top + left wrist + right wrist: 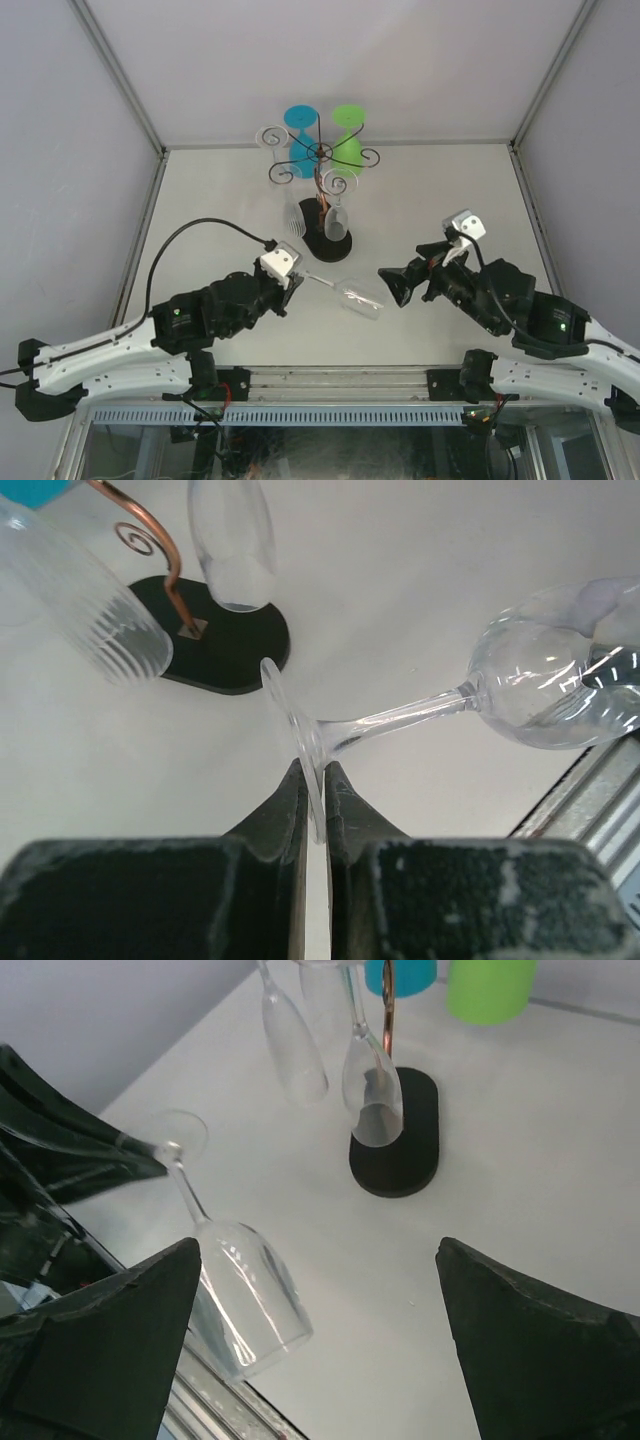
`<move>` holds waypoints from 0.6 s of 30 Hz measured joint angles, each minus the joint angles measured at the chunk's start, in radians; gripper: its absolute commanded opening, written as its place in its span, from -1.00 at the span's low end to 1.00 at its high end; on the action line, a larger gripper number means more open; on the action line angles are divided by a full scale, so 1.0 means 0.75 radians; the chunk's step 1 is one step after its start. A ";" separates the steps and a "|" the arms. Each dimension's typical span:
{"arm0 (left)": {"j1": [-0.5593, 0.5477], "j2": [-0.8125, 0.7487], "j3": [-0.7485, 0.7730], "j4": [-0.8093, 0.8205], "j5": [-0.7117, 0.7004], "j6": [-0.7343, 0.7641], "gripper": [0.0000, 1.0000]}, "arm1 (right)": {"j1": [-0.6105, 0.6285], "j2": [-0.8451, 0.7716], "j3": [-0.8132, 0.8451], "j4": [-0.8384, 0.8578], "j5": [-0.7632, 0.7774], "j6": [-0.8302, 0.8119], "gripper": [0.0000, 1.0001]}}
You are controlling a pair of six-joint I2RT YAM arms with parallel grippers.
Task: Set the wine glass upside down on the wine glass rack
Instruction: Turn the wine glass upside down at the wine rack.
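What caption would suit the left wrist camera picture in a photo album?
The left claw pinches a clear wine glass by its foot, near the rack.

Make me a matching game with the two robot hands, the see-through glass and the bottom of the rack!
Things:
1. left gripper
2. right gripper
3. wine glass
4. rack base

States:
A. black and oval
B. clear, tipped sideways
C. open, holding nothing
D. shut on the glass's foot

Pairs: 1-D, 2-C, 3-B, 4-A.
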 measured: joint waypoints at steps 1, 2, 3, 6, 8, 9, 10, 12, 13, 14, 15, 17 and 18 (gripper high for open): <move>0.000 -0.006 0.019 -0.032 -0.011 0.025 -1.00 | -0.028 0.017 0.000 -0.011 -0.039 -0.015 1.00; 0.000 -0.012 0.035 -0.061 -0.020 0.049 -1.00 | -0.068 0.040 0.002 -0.022 -0.091 -0.029 0.99; 0.000 -0.016 0.047 -0.082 -0.031 0.067 -0.99 | -0.117 0.067 0.009 -0.038 -0.158 -0.042 0.97; -0.001 -0.031 0.086 -0.152 -0.061 0.130 -1.00 | -0.280 0.155 0.057 -0.084 -0.380 -0.066 0.83; 0.000 -0.033 0.109 -0.194 -0.080 0.173 -1.00 | -0.389 0.207 0.083 -0.089 -0.557 -0.072 0.69; 0.000 -0.032 0.116 -0.208 -0.087 0.193 -0.99 | -0.435 0.230 0.089 -0.086 -0.646 -0.072 0.64; 0.000 -0.028 0.126 -0.226 -0.097 0.215 -1.00 | -0.472 0.250 0.090 -0.086 -0.730 -0.072 0.58; 0.000 -0.017 0.146 -0.259 -0.112 0.270 -1.00 | -0.511 0.283 0.090 -0.084 -0.858 -0.073 0.46; 0.000 -0.013 0.153 -0.267 -0.117 0.292 -1.00 | -0.518 0.300 0.090 -0.079 -0.920 -0.072 0.41; 0.000 -0.008 0.158 -0.272 -0.122 0.318 -0.99 | -0.520 0.317 0.090 -0.070 -0.977 -0.072 0.37; 0.000 -0.003 0.163 -0.279 -0.125 0.349 -1.00 | -0.520 0.334 0.090 -0.063 -1.024 -0.073 0.33; 0.000 0.002 0.168 -0.284 -0.135 0.396 -0.99 | -0.519 0.369 0.090 -0.045 -1.110 -0.073 0.26; 0.000 0.004 0.170 -0.285 -0.140 0.417 -1.00 | -0.517 0.383 0.090 -0.037 -1.138 -0.073 0.23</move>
